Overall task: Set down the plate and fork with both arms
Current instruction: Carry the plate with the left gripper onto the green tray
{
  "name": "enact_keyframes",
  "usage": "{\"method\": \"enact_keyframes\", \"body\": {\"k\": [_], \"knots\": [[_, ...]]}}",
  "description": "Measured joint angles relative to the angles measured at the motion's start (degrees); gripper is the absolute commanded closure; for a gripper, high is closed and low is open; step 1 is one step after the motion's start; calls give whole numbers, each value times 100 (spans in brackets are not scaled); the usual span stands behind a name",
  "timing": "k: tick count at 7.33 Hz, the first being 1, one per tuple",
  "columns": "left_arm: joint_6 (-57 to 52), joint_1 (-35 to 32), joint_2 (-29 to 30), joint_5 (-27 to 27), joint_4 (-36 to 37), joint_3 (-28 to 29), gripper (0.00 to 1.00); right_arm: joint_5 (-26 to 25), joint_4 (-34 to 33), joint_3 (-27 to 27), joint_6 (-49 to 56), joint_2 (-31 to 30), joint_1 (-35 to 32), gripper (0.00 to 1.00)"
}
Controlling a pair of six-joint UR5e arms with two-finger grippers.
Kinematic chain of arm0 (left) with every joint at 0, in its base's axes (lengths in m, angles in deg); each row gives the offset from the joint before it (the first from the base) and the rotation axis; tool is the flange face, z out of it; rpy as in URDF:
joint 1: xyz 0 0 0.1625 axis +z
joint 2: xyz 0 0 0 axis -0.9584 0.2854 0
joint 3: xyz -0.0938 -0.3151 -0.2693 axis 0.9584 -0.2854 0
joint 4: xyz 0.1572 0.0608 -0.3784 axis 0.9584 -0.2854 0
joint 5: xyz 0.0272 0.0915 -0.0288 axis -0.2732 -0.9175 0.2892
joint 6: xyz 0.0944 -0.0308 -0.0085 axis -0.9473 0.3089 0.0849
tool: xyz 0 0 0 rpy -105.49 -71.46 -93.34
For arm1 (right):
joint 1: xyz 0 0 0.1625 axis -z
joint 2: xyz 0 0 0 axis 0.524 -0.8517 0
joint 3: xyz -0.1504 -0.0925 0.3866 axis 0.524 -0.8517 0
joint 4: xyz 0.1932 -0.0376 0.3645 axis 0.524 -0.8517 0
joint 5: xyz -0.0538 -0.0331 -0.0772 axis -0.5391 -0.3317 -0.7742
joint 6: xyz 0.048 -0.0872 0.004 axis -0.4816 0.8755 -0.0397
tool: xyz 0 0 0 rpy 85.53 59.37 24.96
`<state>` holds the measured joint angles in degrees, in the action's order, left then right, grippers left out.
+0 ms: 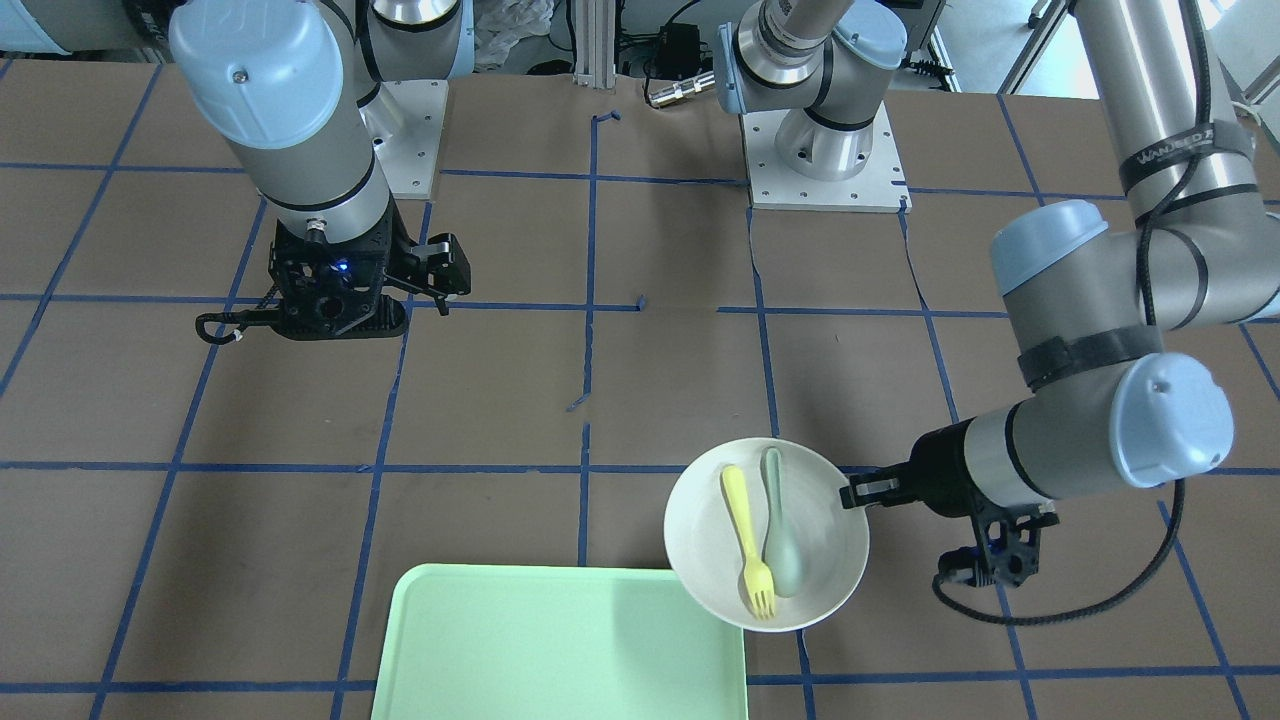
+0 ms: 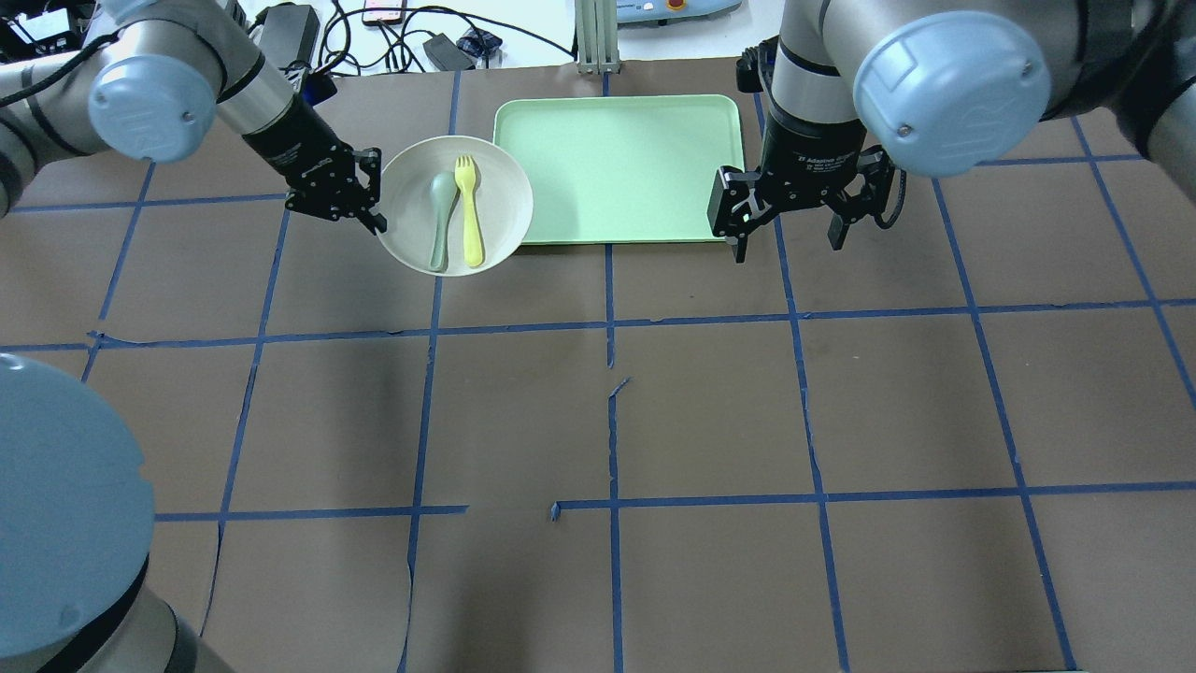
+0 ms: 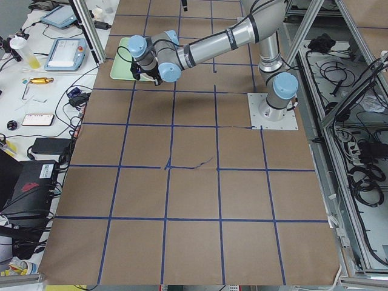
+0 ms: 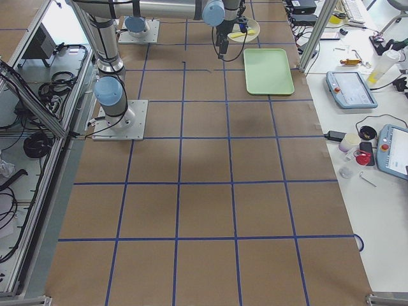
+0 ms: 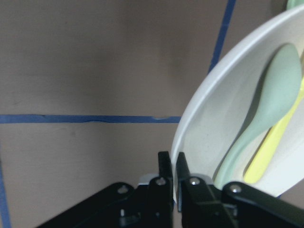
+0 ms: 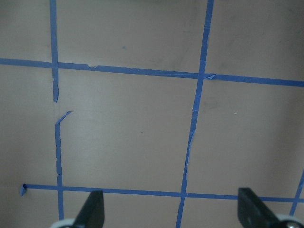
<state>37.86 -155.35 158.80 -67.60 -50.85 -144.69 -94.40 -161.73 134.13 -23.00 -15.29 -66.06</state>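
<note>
The off-white plate (image 1: pixel 700 530) is pinched at its rim by my left gripper (image 1: pixel 855 490), whose jaws are shut on the rim. The yellow fork (image 1: pixel 745 540) and a grey-green spoon (image 1: pixel 780 540) lie side by side in the plate. In the overhead view the plate (image 2: pixel 406 201), the fork (image 2: pixel 469 210) and the left gripper (image 2: pixel 374 201) sit just left of the tray. The left wrist view shows the fingers (image 5: pixel 164 171) clamped on the tilted plate (image 5: pixel 209 123). My right gripper (image 2: pixel 788 241) is open and empty by the tray's other side.
The light-green rectangular tray (image 2: pixel 617 168) lies at the table's far edge between the two grippers; the plate's rim overlaps its corner (image 1: pixel 700 590) in the front view. The right wrist view shows the open gripper (image 6: pixel 173 213) above brown table paper with blue tape lines.
</note>
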Motion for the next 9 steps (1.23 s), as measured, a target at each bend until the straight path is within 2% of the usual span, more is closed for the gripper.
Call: {"method": "enact_keyframes", "body": {"k": [3, 5, 9], "knots": [[1026, -534, 971, 455, 42, 1289, 100, 9, -3, 20, -27, -4, 1, 0], [1429, -798, 1621, 696, 274, 1920, 100, 40, -6, 28, -54, -4, 0, 0], [1567, -1189, 2318, 805, 933, 2245, 100, 61, 4, 45, -75, -2, -10, 0]]}}
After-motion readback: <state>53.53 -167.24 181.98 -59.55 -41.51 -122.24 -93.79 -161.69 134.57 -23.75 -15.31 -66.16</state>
